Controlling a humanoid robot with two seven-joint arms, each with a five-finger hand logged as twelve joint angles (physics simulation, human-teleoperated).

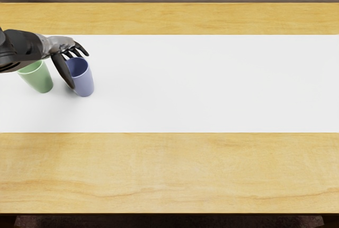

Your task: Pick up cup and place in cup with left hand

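Observation:
My left hand [78, 68] reaches in from the left edge over the blue cup [83, 82]. Its thumb points down along the cup's left side, and the other fingers are spread above the far rim. The hand is open around the cup's top; whether thumb or fingers touch it cannot be told. The blue cup stands on the white strip with its mouth up. Close to its left is the green cup [41, 79], also mouth up, its far rim partly hidden by my left wrist.
The white strip [212, 85] runs across the wooden table [175, 169] from side to side. A brown wall is behind the table's far edge. Both cups are near the picture's left edge. The right arm is out of view.

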